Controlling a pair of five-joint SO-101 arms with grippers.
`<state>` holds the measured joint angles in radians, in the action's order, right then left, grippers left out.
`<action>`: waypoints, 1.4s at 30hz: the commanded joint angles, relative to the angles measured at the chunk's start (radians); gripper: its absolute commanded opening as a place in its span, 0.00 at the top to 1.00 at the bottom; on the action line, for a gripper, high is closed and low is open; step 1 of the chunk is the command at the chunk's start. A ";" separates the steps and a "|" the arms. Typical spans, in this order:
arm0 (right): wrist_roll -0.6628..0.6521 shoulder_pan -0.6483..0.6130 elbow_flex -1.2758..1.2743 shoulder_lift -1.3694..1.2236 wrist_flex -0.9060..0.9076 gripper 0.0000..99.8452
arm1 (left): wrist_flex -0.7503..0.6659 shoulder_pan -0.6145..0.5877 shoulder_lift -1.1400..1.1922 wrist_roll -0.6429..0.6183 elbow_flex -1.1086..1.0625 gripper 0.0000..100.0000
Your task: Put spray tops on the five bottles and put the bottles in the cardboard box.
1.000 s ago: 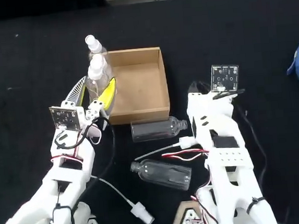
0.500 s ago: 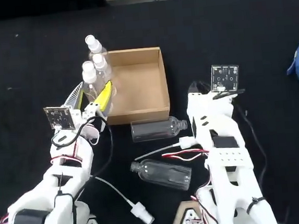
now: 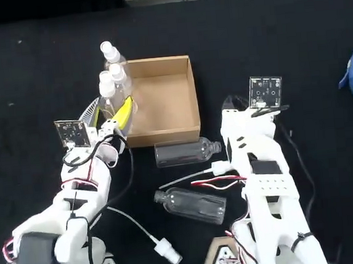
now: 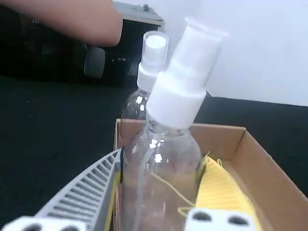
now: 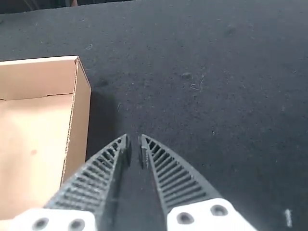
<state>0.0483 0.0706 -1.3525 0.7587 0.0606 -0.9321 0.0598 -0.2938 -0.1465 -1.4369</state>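
**Capped Bottle Being Lowered Into the Box**

The left gripper (image 3: 112, 102) is pinching a capped bottle (image 4: 161, 159) upright. It is lowering the bottle into the cardboard box (image 3: 165, 108), so boxing is still under way. The right gripper (image 5: 134, 144) is idling, fingers nearly pressed together, empty.

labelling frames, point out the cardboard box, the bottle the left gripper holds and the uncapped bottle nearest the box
cardboard box (image 3: 164, 102): high view, bare floor
held bottle (image 4: 160, 162): left wrist view, clear body
uncapped bottle nearest the box (image 3: 181, 152): high view, clear body
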 commanded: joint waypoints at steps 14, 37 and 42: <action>0.002 -0.021 0.007 -0.008 -0.031 0.99 | -0.031 -0.005 0.009 -0.011 0.051 0.97; 0.002 -0.021 0.005 -0.008 -0.031 0.99 | 0.043 -0.007 0.011 -0.127 0.053 0.97; 0.002 -0.021 0.004 -0.008 -0.031 0.99 | 0.089 -0.005 0.011 -0.126 0.053 0.97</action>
<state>0.0483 0.0706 -1.3525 0.7587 0.0606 -0.8753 0.0552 -0.2800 -0.2677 -1.4339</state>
